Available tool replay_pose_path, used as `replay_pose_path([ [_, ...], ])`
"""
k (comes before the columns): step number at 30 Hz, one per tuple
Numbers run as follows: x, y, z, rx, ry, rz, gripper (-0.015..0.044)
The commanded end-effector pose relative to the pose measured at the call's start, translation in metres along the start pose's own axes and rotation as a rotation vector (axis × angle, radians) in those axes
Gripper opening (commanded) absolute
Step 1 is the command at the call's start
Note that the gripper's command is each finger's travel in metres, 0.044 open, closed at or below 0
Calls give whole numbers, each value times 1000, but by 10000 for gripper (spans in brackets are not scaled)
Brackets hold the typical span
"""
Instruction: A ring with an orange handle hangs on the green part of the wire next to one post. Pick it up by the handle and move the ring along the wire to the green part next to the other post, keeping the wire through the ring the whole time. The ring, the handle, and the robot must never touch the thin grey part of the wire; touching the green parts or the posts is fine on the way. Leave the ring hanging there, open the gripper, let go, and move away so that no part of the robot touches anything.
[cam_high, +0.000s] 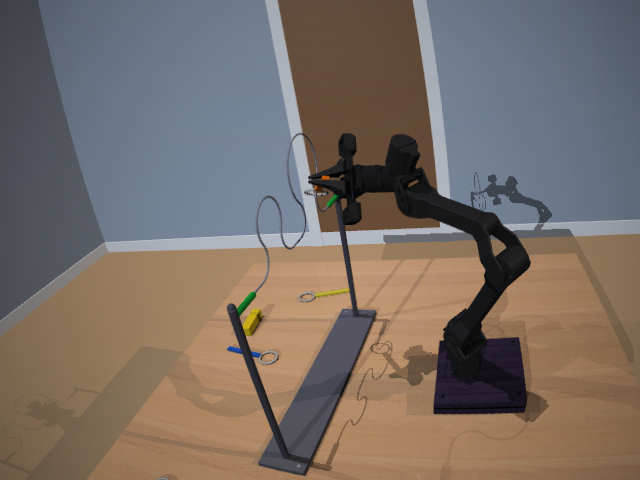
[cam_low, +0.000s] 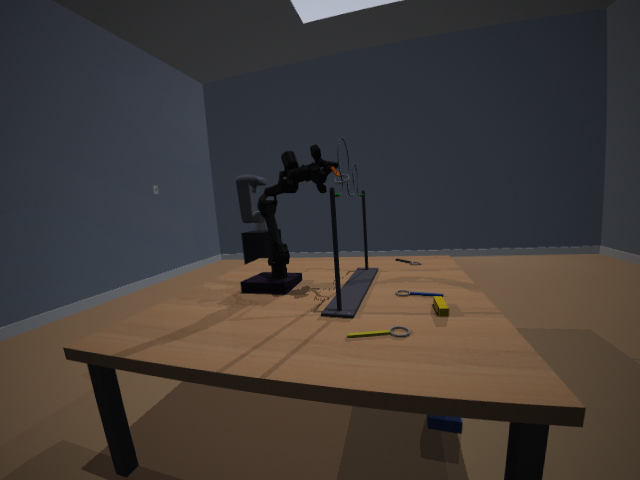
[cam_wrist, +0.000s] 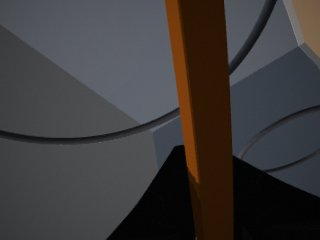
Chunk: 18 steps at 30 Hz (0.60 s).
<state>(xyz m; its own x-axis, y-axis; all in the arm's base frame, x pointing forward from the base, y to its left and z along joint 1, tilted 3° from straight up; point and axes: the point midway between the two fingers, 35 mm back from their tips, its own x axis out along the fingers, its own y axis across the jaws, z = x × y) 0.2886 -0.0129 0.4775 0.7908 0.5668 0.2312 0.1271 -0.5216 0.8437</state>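
Observation:
My gripper (cam_high: 309, 179) (cam_low: 338, 165) is shut on the orange handle (cam_high: 324, 178) (cam_low: 335, 171) (cam_wrist: 207, 100). The ring (cam_high: 306, 192) (cam_low: 341, 182) lies nearly level just below the fingertips. It appears to surround the grey wire (cam_high: 268, 258) (cam_low: 342, 138) (cam_wrist: 75, 141) on the steep stretch beside the tall loop; the gap to it cannot be told. The green part (cam_high: 332, 200) (cam_low: 337, 194) by the far post (cam_high: 346, 248) (cam_low: 335, 248) is a little lower. The other green part (cam_high: 246, 303) is at the near post (cam_high: 258, 382) (cam_low: 364, 232). The ring is not seen in the wrist view.
The grey base bar (cam_high: 320, 382) (cam_low: 354, 289) joins the posts. A yellow-handled ring tool (cam_high: 332, 292) (cam_low: 369, 334), a blue-handled one (cam_high: 242, 352) (cam_low: 426, 294) and a yellow block (cam_high: 251, 322) (cam_low: 440, 305) lie on the table. A black-handled ring tool (cam_low: 404, 260) lies at the table's far side in the exterior view.

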Motion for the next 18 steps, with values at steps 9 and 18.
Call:
replay_pose_path([
  [9, -2, 22, -1, 76, 9, 44, -150],
  [18, -4, 33, 1, 97, 12, 48, -150],
])
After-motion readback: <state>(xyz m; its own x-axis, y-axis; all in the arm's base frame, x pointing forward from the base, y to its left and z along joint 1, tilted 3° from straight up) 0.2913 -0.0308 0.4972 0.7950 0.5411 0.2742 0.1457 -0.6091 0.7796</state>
